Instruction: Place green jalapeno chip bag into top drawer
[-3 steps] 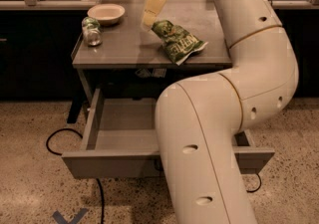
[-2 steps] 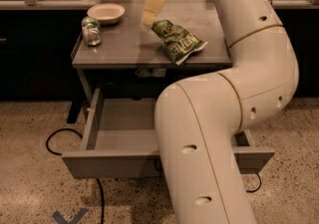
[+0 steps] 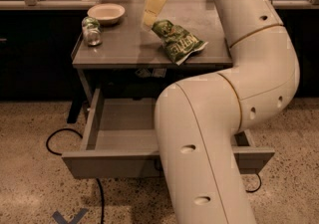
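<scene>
The green jalapeno chip bag [image 3: 177, 42] lies crinkled on the grey table top [image 3: 119, 49], right of the middle, with white lettering facing up. My gripper [image 3: 149, 19] hangs from the wrist at the top of the view. It points down at the table, just left of the bag's far end. The bag lies loose, not held. The top drawer [image 3: 114, 164] under the table is pulled out wide. The part of its inside that shows is bare. My large white arm [image 3: 209, 133] hides the drawer's right half.
A white bowl [image 3: 105, 13] sits at the table's back left. A small green-topped can [image 3: 91, 31] stands in front of it. A black cable [image 3: 57, 138] loops on the speckled floor left of the drawer. Dark cabinets run behind the table.
</scene>
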`<state>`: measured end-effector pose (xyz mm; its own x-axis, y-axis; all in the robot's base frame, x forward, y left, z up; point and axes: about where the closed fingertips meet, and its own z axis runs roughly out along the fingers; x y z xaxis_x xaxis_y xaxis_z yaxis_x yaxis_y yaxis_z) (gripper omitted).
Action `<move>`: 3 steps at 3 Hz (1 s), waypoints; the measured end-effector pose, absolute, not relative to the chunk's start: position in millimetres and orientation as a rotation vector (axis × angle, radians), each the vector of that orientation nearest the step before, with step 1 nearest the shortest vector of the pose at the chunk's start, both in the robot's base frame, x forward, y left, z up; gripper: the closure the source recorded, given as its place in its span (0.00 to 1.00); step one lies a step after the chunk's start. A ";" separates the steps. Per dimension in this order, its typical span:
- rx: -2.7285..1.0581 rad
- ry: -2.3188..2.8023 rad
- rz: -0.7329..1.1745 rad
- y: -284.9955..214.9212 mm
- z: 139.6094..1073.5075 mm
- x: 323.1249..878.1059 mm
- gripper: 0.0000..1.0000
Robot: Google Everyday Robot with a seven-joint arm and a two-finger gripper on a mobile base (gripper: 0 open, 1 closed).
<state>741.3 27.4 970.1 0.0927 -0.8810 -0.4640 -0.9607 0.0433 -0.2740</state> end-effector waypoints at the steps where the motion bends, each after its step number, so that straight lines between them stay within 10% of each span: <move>1: -1.846 1.728 0.263 -15.5 988.1 719.2 0.00; 3: -1.810 1.585 0.366 -98.3 1016.1 667.6 0.00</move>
